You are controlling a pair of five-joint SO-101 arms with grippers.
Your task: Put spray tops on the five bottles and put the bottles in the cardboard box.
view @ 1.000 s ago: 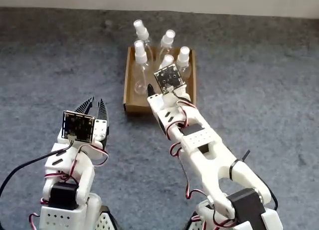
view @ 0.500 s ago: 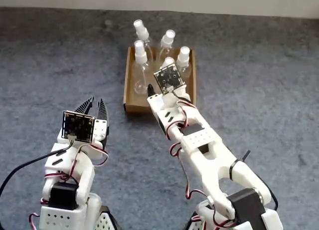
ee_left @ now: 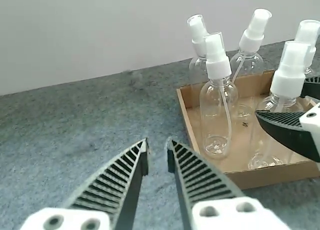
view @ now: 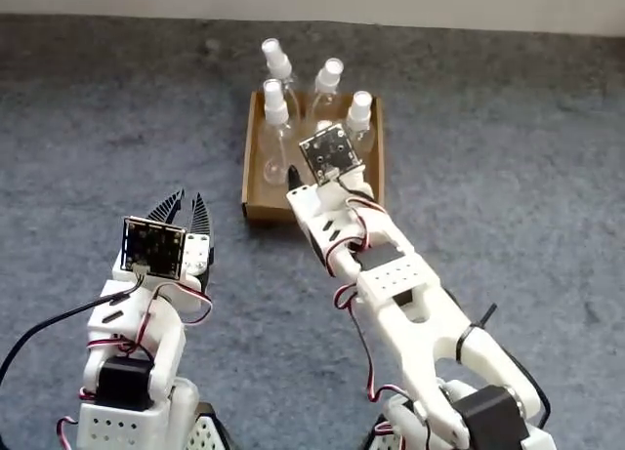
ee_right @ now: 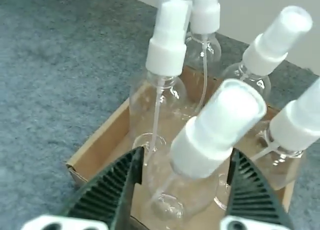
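The cardboard box lies on the grey carpet beyond both arms. Two capped clear bottles stand inside it. Two more rise at its far edge; I cannot tell if they are inside. My right gripper hangs over the box, open around a fifth spray bottle that leans between its fingers. In the high view, the right wrist camera covers that bottle. My left gripper rests near-left of the box, narrowly open with nothing in it.
Grey carpet spreads on every side of the box. A pale wall runs behind the box. The box's near wall faces the left gripper.
The right gripper has sunk slightly over the box, and its wrist camera now hides the leaning bottle's top. The left arm has not moved.
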